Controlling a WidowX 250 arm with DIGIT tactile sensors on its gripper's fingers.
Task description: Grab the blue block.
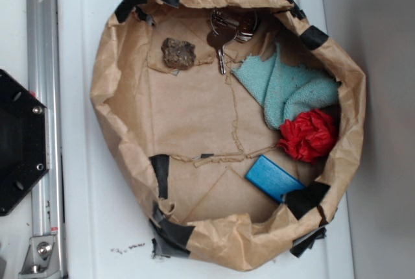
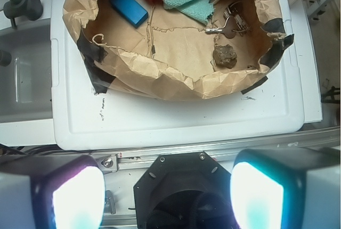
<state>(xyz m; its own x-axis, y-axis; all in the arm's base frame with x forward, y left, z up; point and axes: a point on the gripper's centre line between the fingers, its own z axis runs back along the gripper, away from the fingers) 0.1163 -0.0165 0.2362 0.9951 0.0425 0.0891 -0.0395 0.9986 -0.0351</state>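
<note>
The blue block [image 1: 273,178] lies flat inside a round brown paper basin [image 1: 117,97], at its lower right, just below a red paper ball [image 1: 309,135]. In the wrist view the blue block [image 2: 129,7] sits at the upper left of the basin [image 2: 176,82]. My gripper [image 2: 168,197] does not show in the exterior view. In the wrist view its two glowing fingertips [image 2: 77,199] stand wide apart at the bottom, empty, above the black arm base [image 2: 181,186], well away from the basin.
Inside the basin lie a pale teal cloth [image 1: 285,87], a bunch of keys [image 1: 227,32] and a brown rock [image 1: 178,53]. The basin stands on a white lid [image 1: 84,227]. A metal rail [image 1: 42,97] and the black base [image 1: 19,143] are to the left.
</note>
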